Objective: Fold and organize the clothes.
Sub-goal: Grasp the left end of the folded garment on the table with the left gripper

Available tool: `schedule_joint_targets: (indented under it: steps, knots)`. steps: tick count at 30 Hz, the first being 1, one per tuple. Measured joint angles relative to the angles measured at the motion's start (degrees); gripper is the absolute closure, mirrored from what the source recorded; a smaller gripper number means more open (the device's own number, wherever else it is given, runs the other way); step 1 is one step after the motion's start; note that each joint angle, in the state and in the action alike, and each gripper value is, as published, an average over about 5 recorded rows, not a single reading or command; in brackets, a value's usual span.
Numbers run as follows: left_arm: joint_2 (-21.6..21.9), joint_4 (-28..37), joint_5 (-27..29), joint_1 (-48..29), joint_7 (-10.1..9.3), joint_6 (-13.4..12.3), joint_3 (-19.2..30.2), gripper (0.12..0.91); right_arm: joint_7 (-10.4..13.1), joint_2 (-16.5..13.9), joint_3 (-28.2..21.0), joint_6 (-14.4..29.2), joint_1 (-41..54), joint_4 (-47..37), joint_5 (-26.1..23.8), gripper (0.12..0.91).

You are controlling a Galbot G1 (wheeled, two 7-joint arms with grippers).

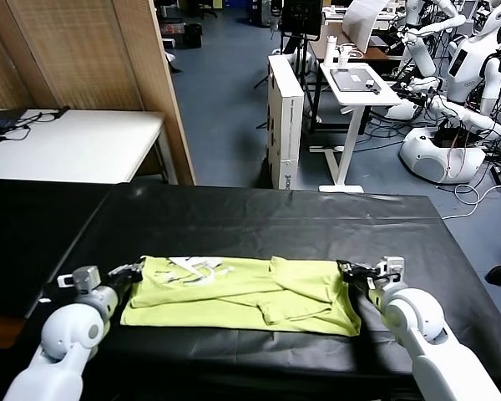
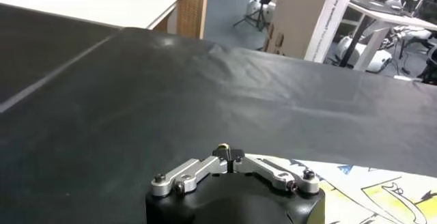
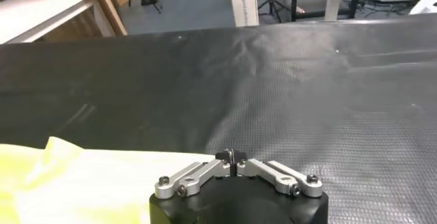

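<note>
Lime T-shirt (image 1: 242, 294) folded, rumpled, white print showing.

A black-covered table (image 1: 259, 221) fills the foreground; a white table (image 1: 67, 146) stands upper left, a cardboard box (image 1: 285, 117) centre, idle white robots (image 1: 451, 92) upper right.

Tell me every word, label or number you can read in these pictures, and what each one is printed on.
No text can be read for certain.
White upright carton behind the table: dark print down its edge, too small to read.
Lime T-shirt: white patterned print near its left end, held at both ends by the left gripper and right gripper, no legible letters.
Black table cover: no markings.
</note>
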Motion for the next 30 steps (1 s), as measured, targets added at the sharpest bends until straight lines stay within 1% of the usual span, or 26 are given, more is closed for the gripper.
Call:
schedule_joint_targets:
  steps: [2, 3, 4, 5, 6, 7, 8, 9, 11, 12, 15, 16, 18, 21, 24, 26, 30]
  knots:
    - [0.0, -0.5, 0.3, 0.3, 0.12, 0.2, 0.0, 0.877, -0.3, -0.2, 0.3, 0.1, -0.3, 0.5, 0.0, 0.712]
    - [0.0, -0.8, 0.6, 0.4, 0.17, 0.3, -0.1, 0.854, -0.5, -0.4, 0.5, 0.3, -0.4, 0.8, 0.0, 0.674]
    - [0.0, -1.1, 0.8, 0.6, 0.19, 0.3, -0.1, 0.831, -0.8, -0.6, 0.7, 0.5, -0.5, 1.1, 0.0, 0.618]
    - [0.1, -1.3, 1.0, 0.7, 0.2, 0.3, -0.2, 0.789, -1.0, -0.8, 0.9, 0.8, -0.7, 1.5, 0.0, 0.542]
    - [0.1, -1.6, 1.2, 0.9, 0.2, 0.3, -0.4, 0.728, -1.3, -1.0, 1.1, 1.2, -0.8, 1.9, -0.1, 0.485]
    - [0.3, -1.8, 1.2, 1.1, 0.19, 0.3, -0.6, 0.673, -1.6, -1.2, 1.3, 1.7, -0.9, 2.3, -0.2, 0.41]
    - [0.4, -1.9, 1.2, 1.3, 0.18, 0.2, -0.8, 0.616, -1.8, -1.4, 1.5, 2.2, -1.1, 2.7, -0.3, 0.317]
    - [0.6, -2.0, 1.2, 1.5, 0.17, 0.1, -1.0, 0.54, -2.2, -1.6, 1.8, 2.8, -1.2, 3.1, -0.5, 0.262]
    - [1.1, -2.1, 1.0, 1.9, 0.14, -0.1, -1.5, 0.427, -3.1, -2.0, 2.4, 4.1, -1.6, 4.0, -1.0, 0.174]
    - [1.4, -2.1, 0.7, 2.2, 0.1, -0.2, -1.8, 0.351, -3.7, -2.3, 2.7, 4.8, -1.9, 4.5, -1.2, 0.147]
    - [2.5, -2.5, -1.5, 3.1, 0.5, -0.4, -2.8, 0.196, -5.7, -3.2, 3.8, 7.5, -2.9, 6.2, -1.3, 0.122]
    - [2.9, -2.8, -2.7, 3.5, 0.94, -0.3, -3.1, 0.164, -6.2, -3.5, 4.3, 8.4, -3.4, 6.7, -1.0, 0.121]
    - [3.9, -3.5, -5.2, 4.5, 2.24, -0.1, -3.8, 0.134, -6.9, -4.1, 5.3, 10.0, -4.4, 7.8, 0.0, 0.119]
    - [5.5, -4.8, -8.3, 6.4, 5.28, 0.3, -4.8, 0.125, -7.4, -4.8, 7.3, 11.8, -6.2, 9.5, 2.3, 0.118]
    - [7.0, -5.5, -9.9, 8.5, 8.6, 0.5, -6.1, 0.123, -8.0, -5.1, 9.8, 12.8, -8.3, 11.3, 4.1, 0.118]
    - [7.4, -5.6, -10.3, 9.8, 9.78, 0.7, -6.9, 0.123, -8.5, -5.2, 11.7, 13.1, -9.8, 12.6, 4.8, 0.118]
    - [7.8, -4.6, -10.4, 11.7, 10.77, 0.8, -8.2, 0.123, -9.1, -5.2, 15.1, 13.2, -12.8, 14.9, 5.5, 0.118]
